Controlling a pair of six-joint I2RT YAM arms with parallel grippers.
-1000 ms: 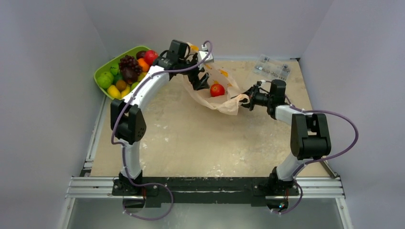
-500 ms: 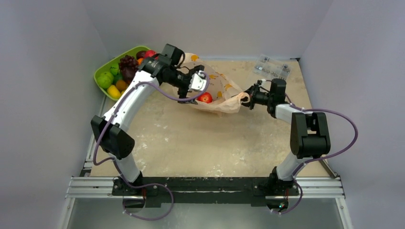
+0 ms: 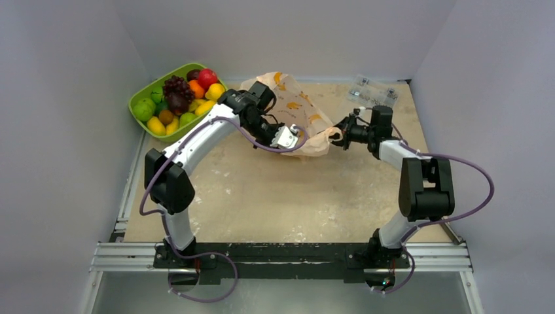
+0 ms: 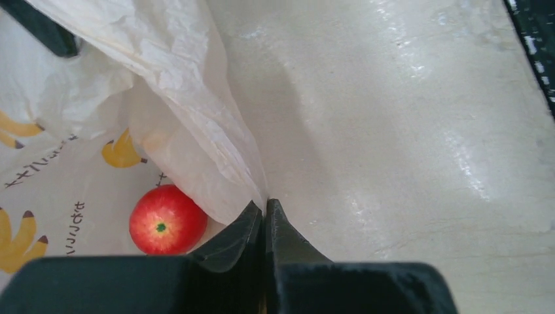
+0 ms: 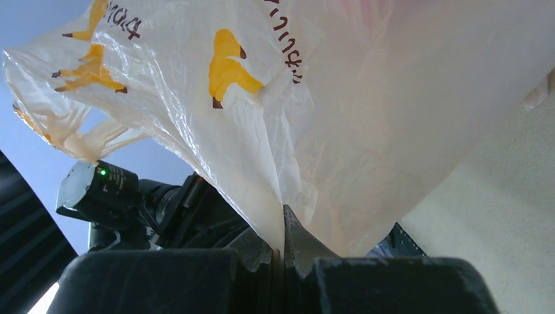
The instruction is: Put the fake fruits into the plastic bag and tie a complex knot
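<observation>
The peach plastic bag (image 3: 296, 108) with banana prints lies at the back middle of the table. One red fake fruit (image 4: 167, 220) sits inside it and is hidden in the top view. My left gripper (image 3: 288, 138) is shut on the bag's near edge, the film (image 4: 216, 137) pinched between its fingertips. My right gripper (image 3: 338, 138) is shut on the bag's right edge (image 5: 275, 163) and holds it off the table. The other fake fruits (image 3: 178, 98), with a purple grape bunch (image 3: 175, 87), lie piled in the tray. The knot is not tied yet.
The lime-green tray (image 3: 139, 97) stands at the back left against the wall. A clear divided box of small parts lies at the back right. A joint motor of the left arm shows behind the bag in the right wrist view. Grey walls close in three sides.
My left arm has swung from over the bag's mouth, beside the tray, down to the bag's near edge and its gripper has shut on the film. The right gripper has kept its hold.
</observation>
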